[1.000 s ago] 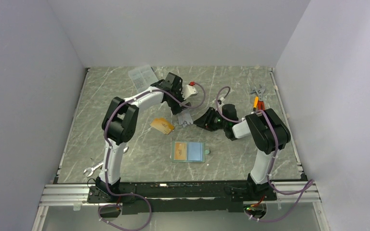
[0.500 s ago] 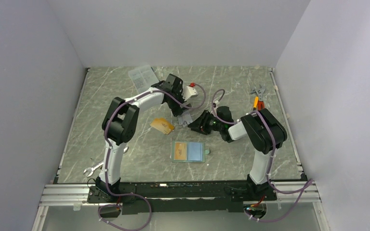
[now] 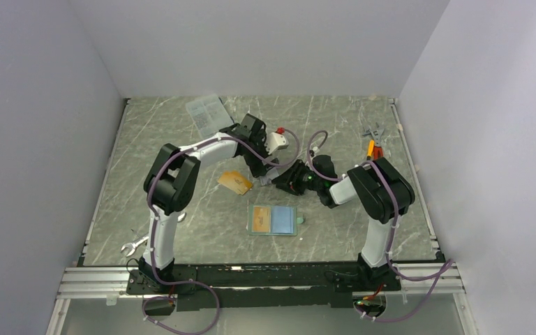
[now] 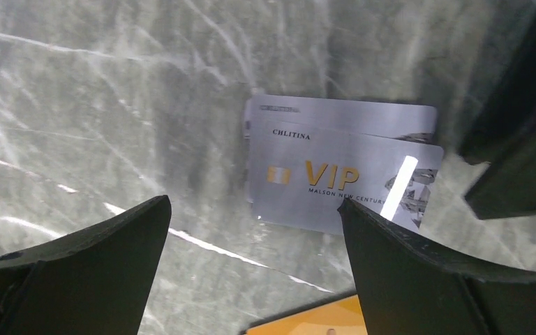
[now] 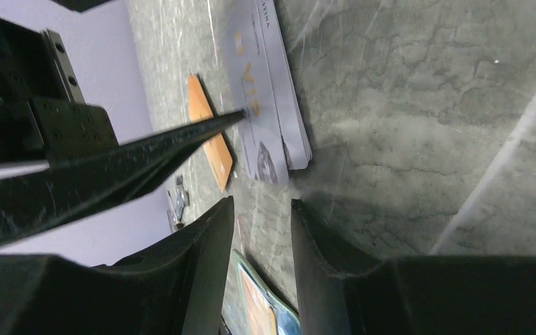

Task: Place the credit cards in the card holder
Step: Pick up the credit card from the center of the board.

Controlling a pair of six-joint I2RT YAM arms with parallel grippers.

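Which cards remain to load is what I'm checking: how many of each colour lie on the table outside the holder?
Silver cards: 2, one overlapping the other
Orange cards: 2, one overlapping the other
Total: 4

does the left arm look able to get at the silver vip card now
Probably yes: the left pincer hangs open above the silver VIP card, nothing covering it. It lies flat on a second silver card, and the right pincer sits close by.
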